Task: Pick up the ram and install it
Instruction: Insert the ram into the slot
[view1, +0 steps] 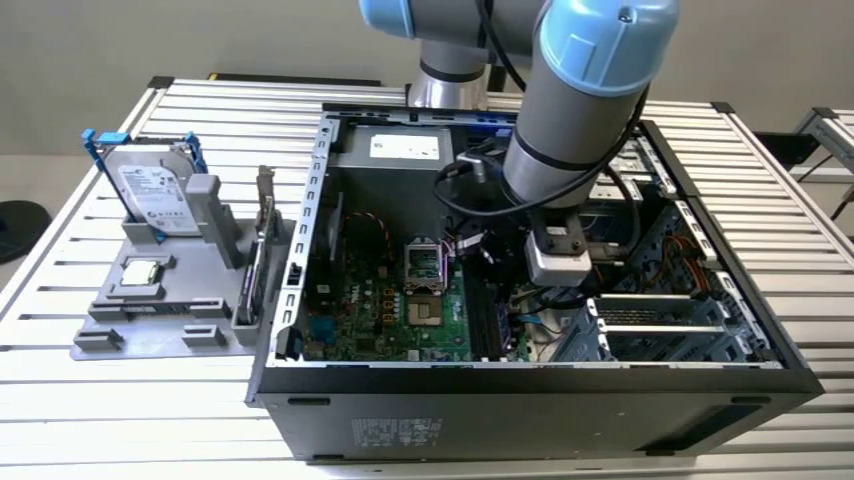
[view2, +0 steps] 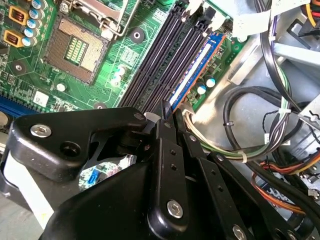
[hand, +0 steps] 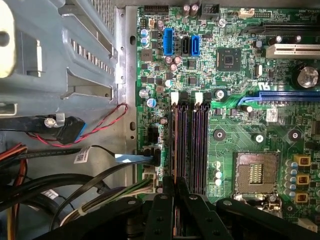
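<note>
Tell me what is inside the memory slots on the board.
The ram stands in the outermost slot; the other three slots look empty. The gripper covers the ram's near end.

Exterior view looks down on the open computer case from farther off. Both wrist views sit close above the motherboard, sharing its memory slots.
</note>
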